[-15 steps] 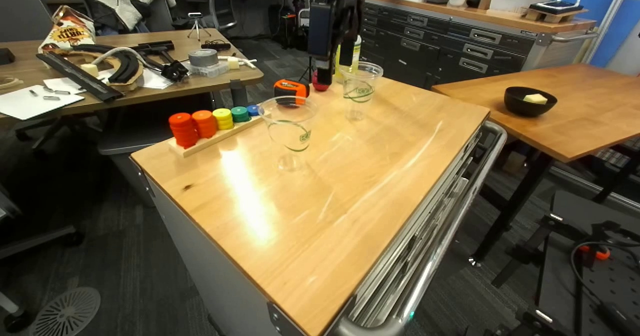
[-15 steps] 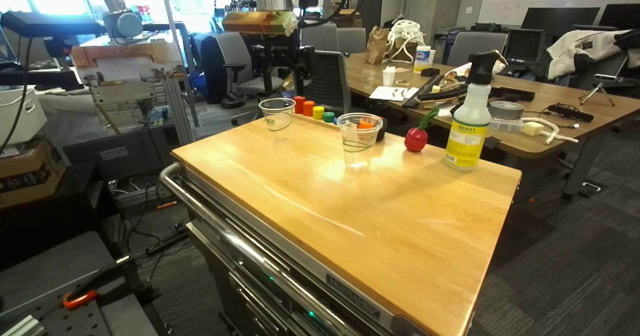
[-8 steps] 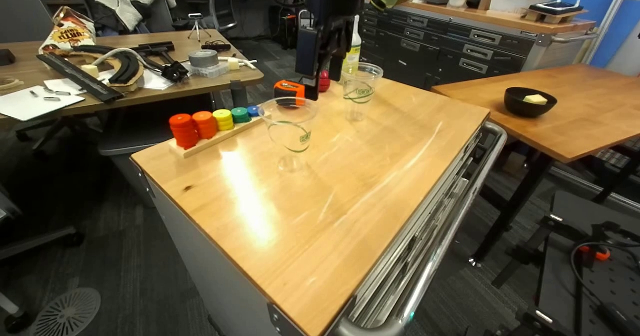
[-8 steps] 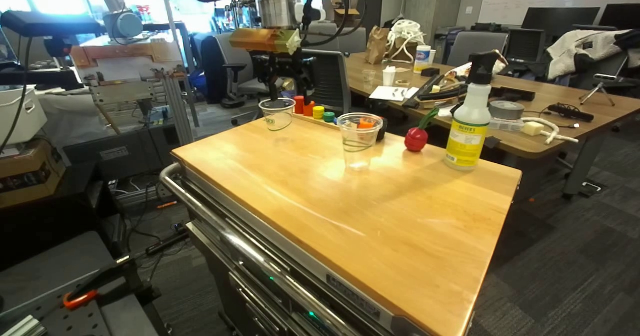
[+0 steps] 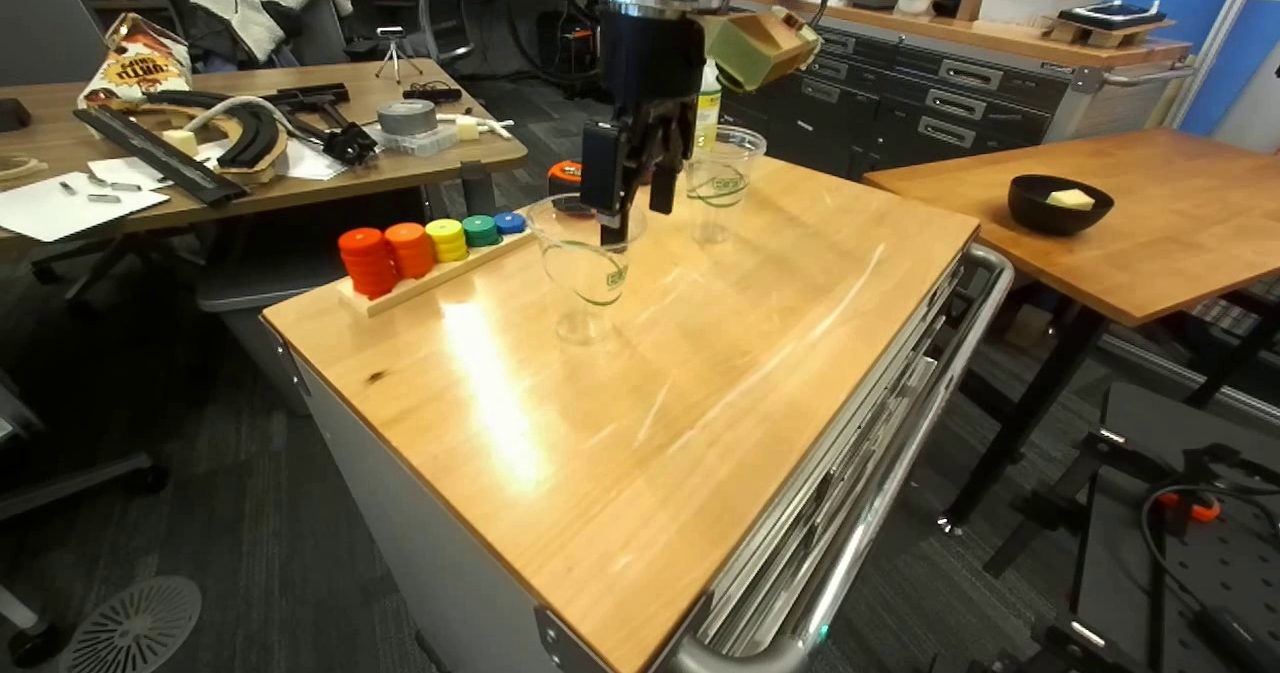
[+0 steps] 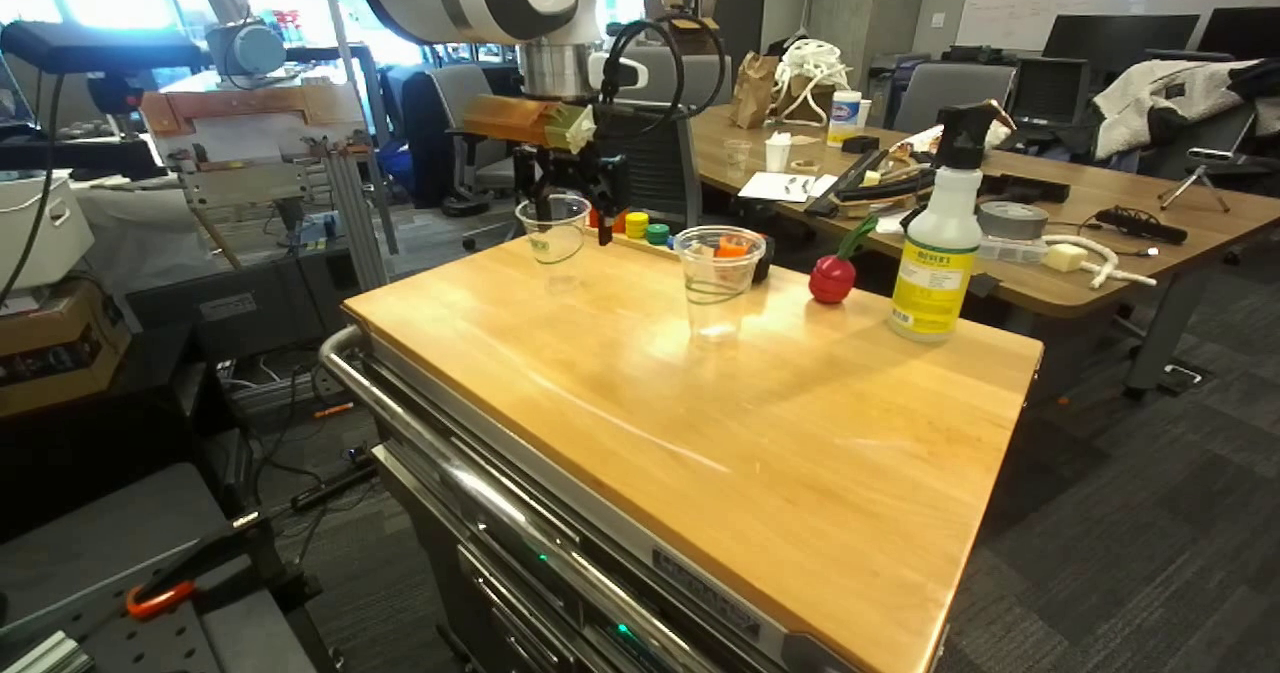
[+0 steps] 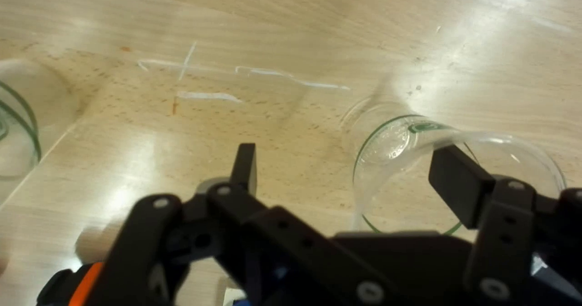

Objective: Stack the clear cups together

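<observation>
Two clear cups stand on the wooden cart top. The near cup (image 5: pixel 580 288) also shows at the back left in an exterior view (image 6: pixel 558 243) and at right in the wrist view (image 7: pixel 377 160). It leans slightly. The second clear cup (image 5: pixel 715 198) stands upright apart from it, also seen in an exterior view (image 6: pixel 715 283) and at the wrist view's left edge (image 7: pixel 20 128). My gripper (image 7: pixel 348 172) is open, pointing down over the near cup (image 5: pixel 637 215) (image 6: pixel 574 225). One finger (image 7: pixel 459 183) is inside its rim; the other finger (image 7: pixel 245 165) is outside.
A rack of coloured discs (image 5: pixel 405 278) lies along the cart's edge beside the near cup. An orange and black tape measure (image 5: pixel 565 173), a red radish toy (image 6: pixel 832 279) and a yellow spray bottle (image 6: pixel 935 273) stand on the same side. A metal rail (image 6: pixel 470 483) runs opposite.
My gripper has come down to the near cup, one finger entering its rim. That cup's rim has shifted slightly and it now leans a little. The second cup has not moved.
</observation>
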You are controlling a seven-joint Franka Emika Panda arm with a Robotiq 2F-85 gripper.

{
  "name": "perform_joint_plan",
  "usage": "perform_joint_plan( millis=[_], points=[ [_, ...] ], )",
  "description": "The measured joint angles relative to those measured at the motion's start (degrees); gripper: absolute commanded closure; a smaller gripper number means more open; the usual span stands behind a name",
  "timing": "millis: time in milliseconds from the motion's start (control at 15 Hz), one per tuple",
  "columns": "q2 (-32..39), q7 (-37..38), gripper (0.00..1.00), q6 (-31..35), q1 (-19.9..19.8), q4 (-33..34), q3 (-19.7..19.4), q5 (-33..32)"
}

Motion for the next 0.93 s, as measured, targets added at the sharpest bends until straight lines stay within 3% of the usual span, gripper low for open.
perform_joint_plan(
  millis=[533,733,933],
  points=[
    [2.07,1.54,0.92,2.41,0.5,0.6,0.16,0.09],
    [1.71,2.77,0.99,2.22,0.68,0.85,0.18,0.11],
    [0.81,3.11,0.92,1.4,0.66,1.14,0.17,0.14]
  ],
)
